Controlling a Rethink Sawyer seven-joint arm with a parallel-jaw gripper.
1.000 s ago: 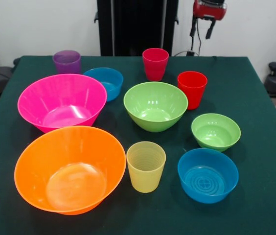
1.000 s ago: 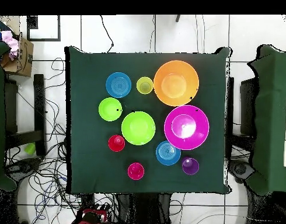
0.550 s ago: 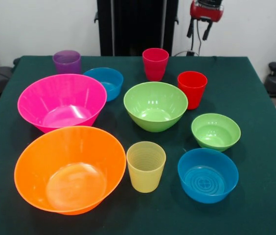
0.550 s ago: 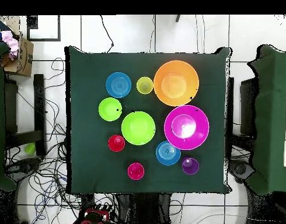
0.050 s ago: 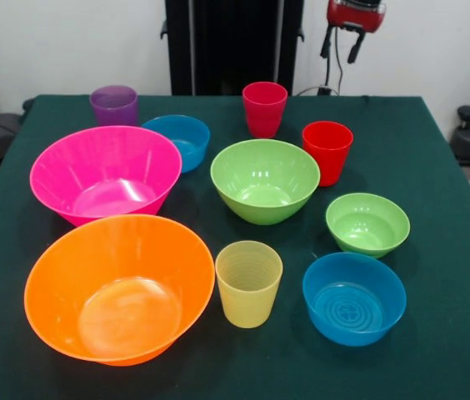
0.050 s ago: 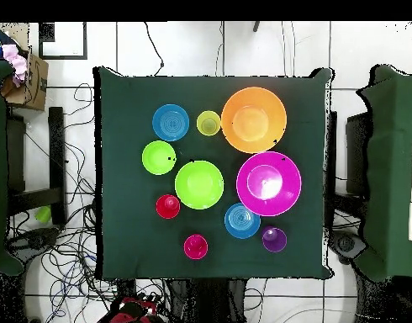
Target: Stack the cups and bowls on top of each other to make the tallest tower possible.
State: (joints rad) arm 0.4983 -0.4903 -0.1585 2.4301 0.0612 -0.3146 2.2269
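Observation:
Every cup and bowl stands alone on the green table (image 5: pixel 452 333); no tower is in view. Front row: orange bowl (image 5: pixel 118 287), ribbed yellow cup (image 5: pixel 248 283), blue bowl (image 5: pixel 354 297). Middle row: hot pink bowl (image 5: pixel 106 173), medium lime green bowl (image 5: pixel 265 180), small lime green bowl (image 5: pixel 367 223), bright red cup (image 5: pixel 327 152). Back row: purple cup (image 5: pixel 113 104), second blue bowl (image 5: pixel 177 140), pinkish-red cup (image 5: pixel 264 108). My gripper (image 5: pixel 341 50) hangs open and empty beyond the table's far right edge, well above and behind the bright red cup.
In the overhead view the red arm (image 6: pixel 134 309) sits off the table's bottom edge among floor cables. Other green tables (image 6: pixel 394 168) flank the sides. A cardboard box (image 6: pixel 24 76) lies at the upper left.
The gripper has shifted slightly upward at the back edge. No cup or bowl has moved.

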